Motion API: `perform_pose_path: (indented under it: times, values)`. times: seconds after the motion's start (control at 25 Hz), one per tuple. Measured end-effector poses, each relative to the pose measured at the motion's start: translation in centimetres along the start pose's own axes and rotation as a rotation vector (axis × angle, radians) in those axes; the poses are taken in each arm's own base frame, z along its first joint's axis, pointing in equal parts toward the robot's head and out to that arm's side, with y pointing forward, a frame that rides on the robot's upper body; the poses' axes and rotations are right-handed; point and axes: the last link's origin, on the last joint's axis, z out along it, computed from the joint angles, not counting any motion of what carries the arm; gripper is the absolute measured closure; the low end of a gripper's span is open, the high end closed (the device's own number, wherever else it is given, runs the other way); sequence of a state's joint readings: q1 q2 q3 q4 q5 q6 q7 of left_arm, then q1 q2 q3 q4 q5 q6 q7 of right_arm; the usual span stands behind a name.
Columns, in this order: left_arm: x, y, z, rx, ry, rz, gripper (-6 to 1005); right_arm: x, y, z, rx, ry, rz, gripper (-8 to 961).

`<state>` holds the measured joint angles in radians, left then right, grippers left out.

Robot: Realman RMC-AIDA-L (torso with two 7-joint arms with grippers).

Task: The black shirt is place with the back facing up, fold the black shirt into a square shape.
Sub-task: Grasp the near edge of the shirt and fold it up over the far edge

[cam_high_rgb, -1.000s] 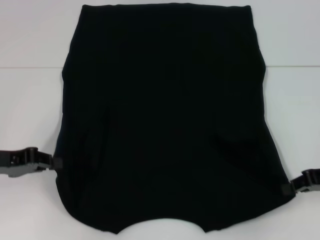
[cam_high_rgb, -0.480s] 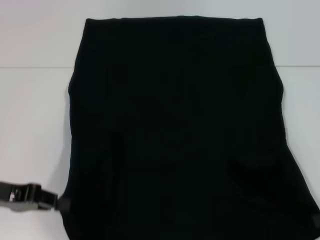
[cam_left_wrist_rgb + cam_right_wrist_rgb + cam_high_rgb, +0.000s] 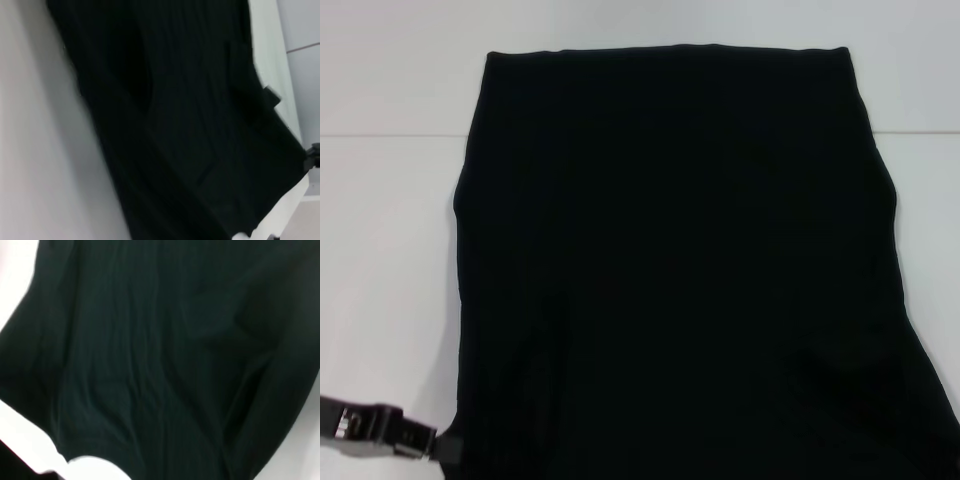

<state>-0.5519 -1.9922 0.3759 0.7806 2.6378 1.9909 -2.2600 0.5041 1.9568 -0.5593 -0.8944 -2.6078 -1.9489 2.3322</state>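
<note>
The black shirt (image 3: 670, 260) fills most of the head view. Its far straight edge lies on the white table (image 3: 390, 250), and its near part runs out of the bottom of the picture. My left gripper (image 3: 438, 445) is at the bottom left, shut on the shirt's left edge. My right gripper is out of the head view. A small dark part (image 3: 314, 154) at the shirt's far corner in the left wrist view looks like it. The right wrist view shows wrinkled shirt fabric (image 3: 165, 355) close up, with white table around its edges.
The white table shows on both sides of the shirt and beyond its far edge (image 3: 900, 90). A faint seam line (image 3: 380, 134) crosses the table. Nothing else stands on it.
Both grippers have moved towards me with the shirt's sides. The near hem and the right gripper have left the bottom of the head view. The far edge has slid slightly nearer.
</note>
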Motion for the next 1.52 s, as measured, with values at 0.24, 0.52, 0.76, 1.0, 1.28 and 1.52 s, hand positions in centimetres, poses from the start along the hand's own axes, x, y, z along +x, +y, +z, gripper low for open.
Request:
perform_pose_path:
  times: [0.24, 0.52, 0.76, 1.0, 1.28, 1.52]
  values:
    - [3.0, 1.7, -0.8, -0.100, 0.131, 0.073, 972, -1.9, 1.2, -0.5, -0.081, -0.117, -0.079, 863]
    - [7.3, 2.7, -0.5, -0.122, 0.271, 0.047, 971, -5.8, 2.9, -2.5, -0.147, -0.324, -0.147, 855]
    - [12.0, 2.7, 0.9, -0.053, 0.407, 0.005, 972, -10.5, 2.1, -4.0, -0.002, -0.473, -0.086, 848]
    - [16.6, 2.9, 2.4, 0.057, 0.557, -0.007, 972, -15.5, 2.3, -2.6, 0.150, -0.565, -0.116, 841]
    - [18.0, 1.6, 4.3, 0.212, 0.606, -0.029, 971, -18.2, 1.5, 1.7, 0.308, -0.582, -0.127, 833]
    - [18.5, 1.2, 4.7, 0.274, 0.634, -0.014, 971, -19.4, 1.8, 2.4, 0.372, -0.640, -0.160, 826]
